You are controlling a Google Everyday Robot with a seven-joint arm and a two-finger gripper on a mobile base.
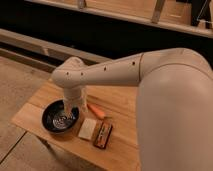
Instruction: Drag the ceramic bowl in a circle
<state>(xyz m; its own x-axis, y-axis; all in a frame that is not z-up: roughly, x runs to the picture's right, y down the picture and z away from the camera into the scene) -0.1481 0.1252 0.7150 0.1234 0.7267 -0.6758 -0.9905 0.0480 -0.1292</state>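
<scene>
**Glossy bowl near the table edge, gripper above it**

The room behind is dark, with pale ledges running across at 12 o'clock and a pale floor (15, 82) at 9 o'clock. The white arm (125, 75) reaches in from 3 o'clock over a small wooden table (127, 107), whose smooth, flat top should let crockery slide easily.

The bowl (52, 121) sits toward the table's 8 o'clock corner, close to the near edge. It looks rigid, fairly heavy, slick and breakable, so it will probably skid rather than tip. The inner wall or rim seems the best place to push or pinch, and the circle would need to stay tight on the edge side.

The gripper (67, 110) hangs above the bowl's 1 o'clock part, spread open, with no hold visible.

A pale block (87, 129) lies just at the bowl's 4 o'clock, a dark bar (103, 136) beside that, and an orange stick (96, 111) at 2 o'clock. All three crowd the bowl's path.
</scene>
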